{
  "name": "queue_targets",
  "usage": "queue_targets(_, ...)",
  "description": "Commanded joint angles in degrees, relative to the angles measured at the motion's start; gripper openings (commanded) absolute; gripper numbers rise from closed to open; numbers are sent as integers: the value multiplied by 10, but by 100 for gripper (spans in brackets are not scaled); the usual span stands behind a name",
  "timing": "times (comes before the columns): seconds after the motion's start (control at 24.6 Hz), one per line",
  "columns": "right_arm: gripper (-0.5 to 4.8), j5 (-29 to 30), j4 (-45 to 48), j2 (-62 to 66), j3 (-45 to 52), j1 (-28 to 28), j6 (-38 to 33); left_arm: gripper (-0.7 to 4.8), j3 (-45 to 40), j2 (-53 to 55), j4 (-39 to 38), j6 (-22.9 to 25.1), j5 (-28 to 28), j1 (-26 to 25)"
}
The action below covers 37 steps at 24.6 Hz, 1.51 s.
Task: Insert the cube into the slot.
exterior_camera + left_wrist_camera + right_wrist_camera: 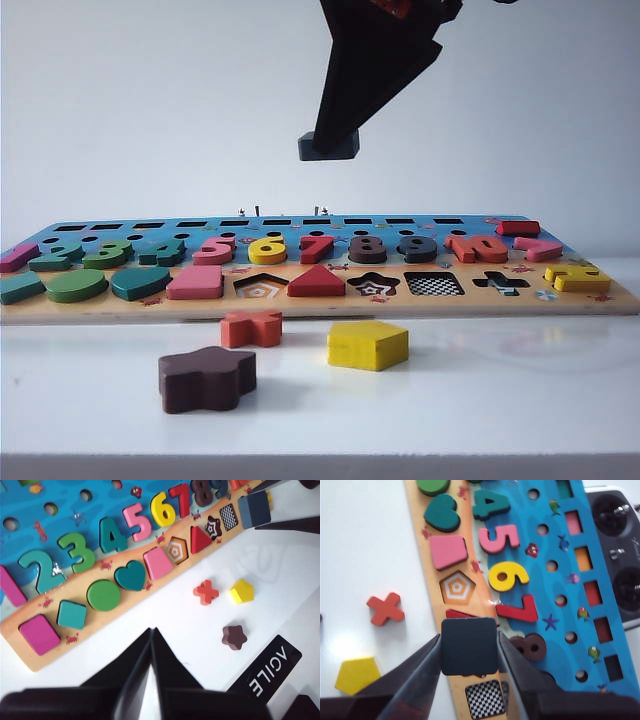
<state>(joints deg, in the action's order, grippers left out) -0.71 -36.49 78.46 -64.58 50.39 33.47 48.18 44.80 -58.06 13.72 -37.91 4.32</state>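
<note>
My right gripper [328, 146] hangs high above the puzzle board [320, 300], shut on the cube [328, 146], a flat dark navy square block. The right wrist view shows the cube [469, 646] pinched between both fingers, over the board near the red triangle. The slot [434, 284], a square recess with a checkerboard floor, lies open in the board's front row; it also shows as the slot [485, 699] just beneath the cube. My left gripper [151, 630] is shut and empty, hovering over the white table in front of the board. From there the held cube [255, 509] appears far off.
Loose on the table before the board lie a dark brown flower block [207, 379], an orange cross [251, 328] and a yellow pentagon [368, 345]. Coloured numbers and shapes fill the board. A grey controller [615, 555] sits behind the board.
</note>
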Motion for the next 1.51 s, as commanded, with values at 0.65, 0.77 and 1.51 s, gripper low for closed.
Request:
queue_targets(0.65, 128, 13, 82, -60, 133, -70, 52, 17, 2, 1, 59, 2, -28, 1)
queue_targets(0.77, 121, 14, 83, -60, 137, -81, 63, 17, 2, 1, 59, 3, -28, 1)
queue_targets(1.51, 111, 4, 98, -56, 165, -94, 133, 17, 2, 1, 59, 2, -28, 1)
